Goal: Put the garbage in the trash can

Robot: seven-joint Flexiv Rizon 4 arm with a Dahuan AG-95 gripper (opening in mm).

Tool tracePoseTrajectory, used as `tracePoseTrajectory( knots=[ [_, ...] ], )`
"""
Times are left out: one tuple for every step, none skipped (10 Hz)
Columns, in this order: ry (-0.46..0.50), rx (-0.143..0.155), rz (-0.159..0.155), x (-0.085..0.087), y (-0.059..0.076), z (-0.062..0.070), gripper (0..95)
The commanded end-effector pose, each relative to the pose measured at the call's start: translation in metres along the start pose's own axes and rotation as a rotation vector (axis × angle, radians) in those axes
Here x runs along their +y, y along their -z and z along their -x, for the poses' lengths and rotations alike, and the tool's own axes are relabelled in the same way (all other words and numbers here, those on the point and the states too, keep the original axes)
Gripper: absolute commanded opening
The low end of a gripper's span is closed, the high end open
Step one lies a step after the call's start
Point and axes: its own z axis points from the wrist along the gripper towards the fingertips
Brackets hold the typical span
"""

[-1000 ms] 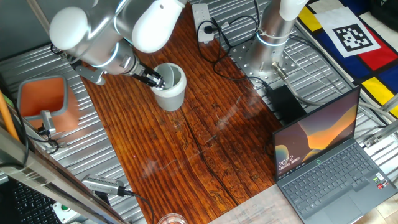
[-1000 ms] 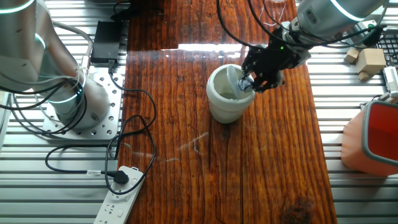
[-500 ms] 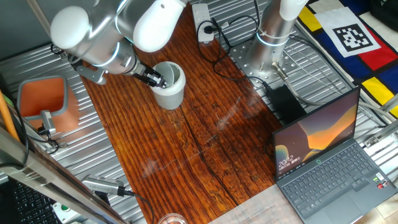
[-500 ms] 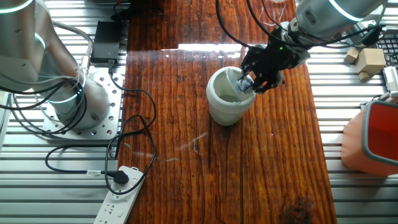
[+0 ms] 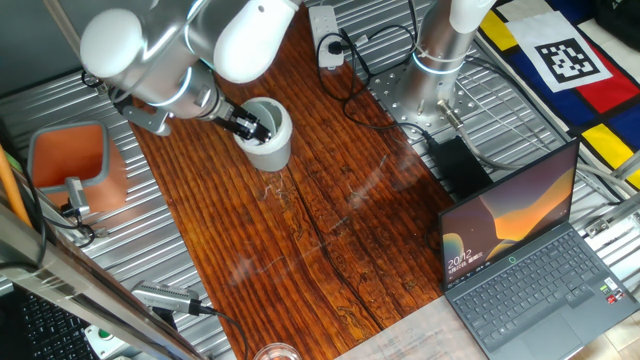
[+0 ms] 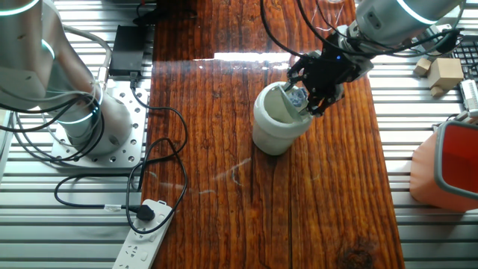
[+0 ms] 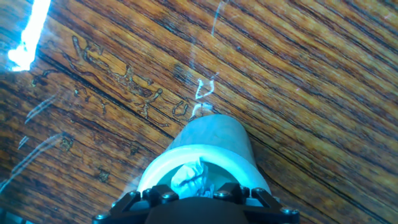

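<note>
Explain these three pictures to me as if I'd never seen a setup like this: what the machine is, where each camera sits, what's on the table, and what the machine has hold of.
The machine is a single robot arm ending in a two-finger tool. Two pictures come from fixed cameras looking down at the wooden table from opposite sides. The third comes from a camera on the hand itself, looking along the fingers.

On or around the table you can see a pale round trash can, an orange container, a laptop and a power strip with cables.

The tool sits at the trash can's rim, reaching into its mouth. In the hand view a small crumpled whitish-blue wad, the garbage, shows just beyond the fingers, inside the can's opening. The fingers are opening to let it go.
</note>
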Motion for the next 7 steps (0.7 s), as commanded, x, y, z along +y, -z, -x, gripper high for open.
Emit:
tracePoseTrajectory(
  knots=[
    [0.007, -0.001, -0.001, -0.002, 0.001, -0.002, 57.0],
    [0.011, -0.006, -0.003, -0.004, 0.003, -0.005, 57.0],
    [0.012, -0.007, -0.002, -0.004, 0.003, -0.007, 57.0],
    [0.011, -0.007, -0.003, -0.004, 0.004, -0.009, 57.0],
    [0.009, -0.010, -0.002, -0.004, 0.005, -0.011, 57.0],
    [0.008, -0.012, -0.004, -0.002, 0.007, -0.013, 57.0],
    [0.010, -0.016, -0.003, -0.002, 0.011, -0.014, 57.0]
  ],
)
